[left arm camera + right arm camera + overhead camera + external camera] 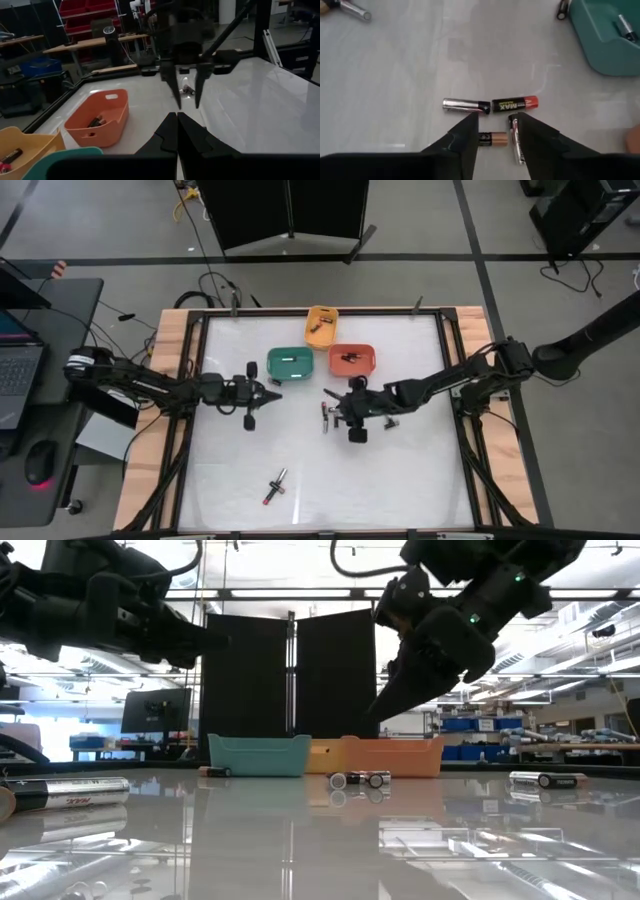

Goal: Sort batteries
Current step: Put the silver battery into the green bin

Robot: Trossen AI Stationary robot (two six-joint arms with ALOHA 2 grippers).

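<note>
The right claw (495,131) hangs open and empty over a battery cluster (327,416) mid-counter. The copper-and-black cell (492,139) lies crosswise between its fingers. The left claw (176,131), pinched closed, waits farther off.

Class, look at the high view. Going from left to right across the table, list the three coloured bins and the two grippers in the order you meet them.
left gripper → green bin → yellow bin → orange bin, with the right gripper at about the same point across, so those two cannot be ranked.
</note>
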